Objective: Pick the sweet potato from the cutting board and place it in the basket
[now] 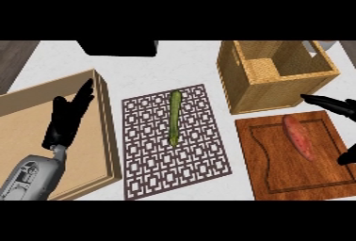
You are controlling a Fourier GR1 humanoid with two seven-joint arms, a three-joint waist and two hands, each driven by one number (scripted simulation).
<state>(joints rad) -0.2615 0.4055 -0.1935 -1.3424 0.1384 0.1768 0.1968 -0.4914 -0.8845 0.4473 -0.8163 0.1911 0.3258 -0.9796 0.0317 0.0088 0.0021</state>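
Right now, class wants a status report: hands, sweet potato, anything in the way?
Left hand open, resting over tray. Right hand open beside sweet potato, not touching. Potato on cutting board. Basket unobstructed.

Sweet potato (300,137) on cutting board (278,174), basket (259,80) just behind.
Reddish-pink, long and tapered, lying flat, slightly diagonal, upper end toward board's far edge, in right half of board, not in basket. Dark reddish-brown wooden board with groove near rim, at right front of counter. Light wood, box-shaped, open-topped, standing upright, nothing visible inside, near wall close to board's far edge.
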